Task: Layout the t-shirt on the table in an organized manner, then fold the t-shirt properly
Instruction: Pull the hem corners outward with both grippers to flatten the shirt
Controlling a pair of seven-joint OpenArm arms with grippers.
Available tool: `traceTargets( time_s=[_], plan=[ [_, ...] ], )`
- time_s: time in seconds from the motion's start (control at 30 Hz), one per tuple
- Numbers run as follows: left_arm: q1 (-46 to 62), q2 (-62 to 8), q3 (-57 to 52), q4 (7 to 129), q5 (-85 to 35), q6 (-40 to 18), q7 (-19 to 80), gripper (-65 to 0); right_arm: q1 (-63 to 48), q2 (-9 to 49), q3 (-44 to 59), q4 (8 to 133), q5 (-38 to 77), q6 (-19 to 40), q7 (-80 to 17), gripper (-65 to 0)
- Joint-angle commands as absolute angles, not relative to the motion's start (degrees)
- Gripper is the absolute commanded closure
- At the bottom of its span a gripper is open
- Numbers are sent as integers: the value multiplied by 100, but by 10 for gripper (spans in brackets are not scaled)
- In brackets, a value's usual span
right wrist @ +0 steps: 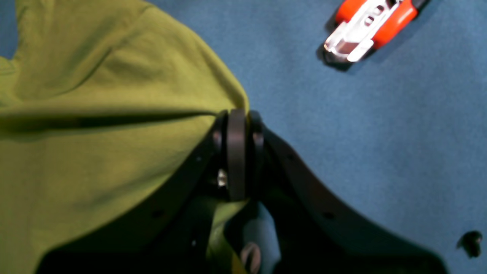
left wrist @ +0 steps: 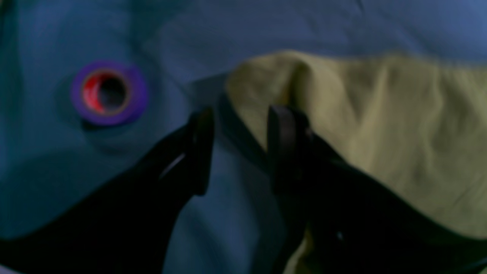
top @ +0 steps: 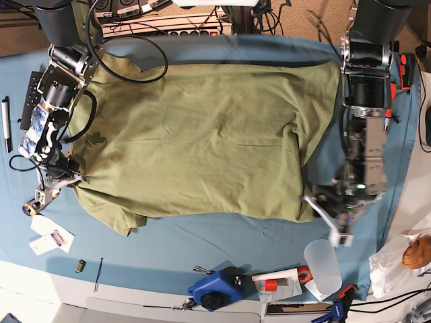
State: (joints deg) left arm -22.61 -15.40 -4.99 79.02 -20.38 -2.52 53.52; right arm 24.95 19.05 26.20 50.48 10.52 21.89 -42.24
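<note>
The olive-green t-shirt [top: 202, 134] lies spread across the teal table [top: 202, 249], with its edges still rumpled. My right gripper [right wrist: 237, 118] is shut on the shirt's edge [right wrist: 95, 114]; in the base view it [top: 60, 176] is at the shirt's lower left corner. My left gripper [left wrist: 243, 148] is open and low over the table. One finger [left wrist: 283, 148] is over the shirt's edge [left wrist: 380, 133] and the other [left wrist: 201, 148] is over bare cloth. In the base view it [top: 322, 204] is blurred by the shirt's lower right corner.
A purple tape roll [left wrist: 108, 92] lies left of my left gripper. An orange and white tool [right wrist: 369, 26] lies beyond my right gripper. A clear cup [top: 323, 259], a blue tool [top: 215, 289], a white card [top: 50, 235] and a pen [top: 7, 124] lie near the table's edges.
</note>
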Motion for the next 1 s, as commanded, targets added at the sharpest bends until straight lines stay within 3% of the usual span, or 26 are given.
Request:
traceTargets(
  time_s=[0.0,0.27,0.8,0.97],
  plan=[
    [-2429,-1588,-676,7972,-2233,-320,5339,-223,2552,1999,2626,5100,943,2167,-4348,0],
    [-2432,-1586,-989,7448,-3098,-1031,5507,-223,2556,1992,2626,5214,1109,2235,-4377,0],
    [-2497,-1533,-989,6810,-3166,-1236,4984,-222,2556,1999,2626,5256,1116,2364,-4414,0],
    [-2556,-1317,-989,6700,-3087,-1321,4991,-195,2558,1994,2624,5256,1310,2464,-4418,0]
  ],
)
